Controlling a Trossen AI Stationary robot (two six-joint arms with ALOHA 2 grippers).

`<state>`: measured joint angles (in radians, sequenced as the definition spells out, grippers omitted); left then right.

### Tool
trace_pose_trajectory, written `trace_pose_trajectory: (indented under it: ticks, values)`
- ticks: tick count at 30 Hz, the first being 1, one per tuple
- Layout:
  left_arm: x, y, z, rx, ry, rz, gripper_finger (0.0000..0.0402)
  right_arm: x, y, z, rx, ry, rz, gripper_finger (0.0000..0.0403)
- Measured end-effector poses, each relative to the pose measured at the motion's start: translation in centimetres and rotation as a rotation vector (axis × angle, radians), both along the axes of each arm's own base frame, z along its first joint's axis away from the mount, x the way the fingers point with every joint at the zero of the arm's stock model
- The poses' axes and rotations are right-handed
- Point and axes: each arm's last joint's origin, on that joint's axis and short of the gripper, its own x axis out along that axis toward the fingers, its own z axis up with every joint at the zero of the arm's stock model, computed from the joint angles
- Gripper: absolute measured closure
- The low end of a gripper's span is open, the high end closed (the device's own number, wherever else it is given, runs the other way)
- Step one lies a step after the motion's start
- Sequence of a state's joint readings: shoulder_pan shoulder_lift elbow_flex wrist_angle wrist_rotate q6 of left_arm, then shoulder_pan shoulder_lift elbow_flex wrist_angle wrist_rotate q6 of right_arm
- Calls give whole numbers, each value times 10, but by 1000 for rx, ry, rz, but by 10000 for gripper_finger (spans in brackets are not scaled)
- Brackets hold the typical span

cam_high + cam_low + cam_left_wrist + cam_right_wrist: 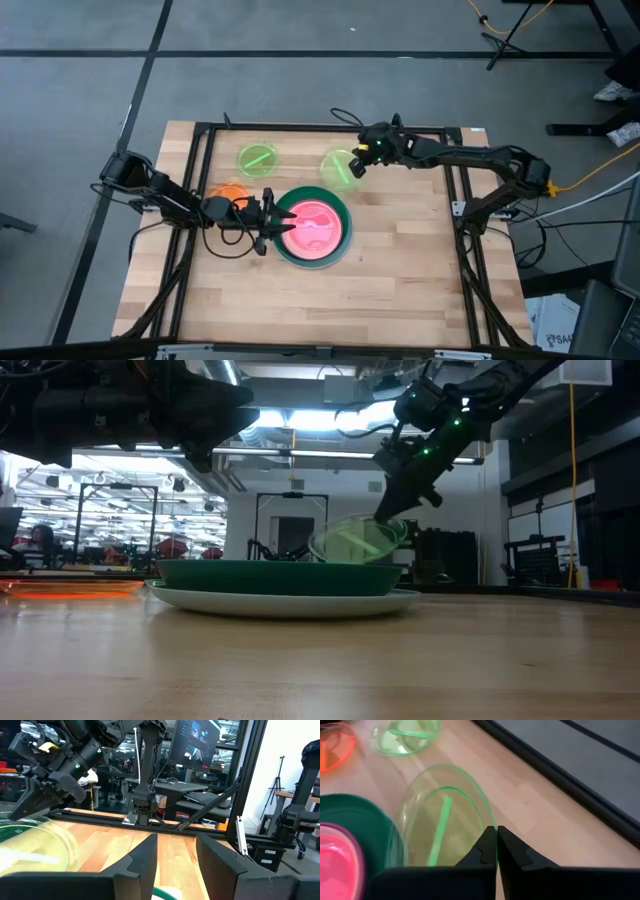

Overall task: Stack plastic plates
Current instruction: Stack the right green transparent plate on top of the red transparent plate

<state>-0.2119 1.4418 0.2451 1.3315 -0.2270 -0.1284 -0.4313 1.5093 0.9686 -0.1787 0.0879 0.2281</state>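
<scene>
A stack sits mid-table: a translucent pink plate [312, 226] on a magenta one, on a dark green plate [275, 574], on a pale plate [285, 601]. My left gripper [266, 224] is open, level at the stack's left edge, touching nothing. Behind that arm an orange plate [228, 190] lies flat. One neon green plate [259, 158] rests flat near the far edge. My right gripper [358, 164] is shut on the second neon green plate [442, 827], just beyond the stack. My right gripper pinches the neon green plate's rim [489, 822] between its two fingers, on the plate's right-hand side, slanting down from the far right. The plate sits tilted, its held edge raised [385, 530]. The stack hides its lower edge in the low view.
A black frame rail [320, 128] runs along the table's far edge and down both sides. Bare wood [330, 300] lies on the near side of the stack. The right arm [55, 765] shows in the left wrist view, at the upper left.
</scene>
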Motion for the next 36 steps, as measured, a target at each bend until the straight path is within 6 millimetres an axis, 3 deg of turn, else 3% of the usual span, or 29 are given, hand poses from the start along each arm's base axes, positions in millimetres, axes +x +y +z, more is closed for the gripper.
trace_pose_trajectory:
  ticks: [11, 25, 36]
  values:
    - [0, 0, 0, 1, 4, 0, 272, 4, 8, 0, 83, -38, 118, 403]
    - [0, 0, 2, -5, -24, 0, 272, 48, 77, -13, 85, -135, 382, 403]
    - [0, 0, 2, -6, -26, -1, 272, 69, 103, -40, 83, -147, 463, 403]
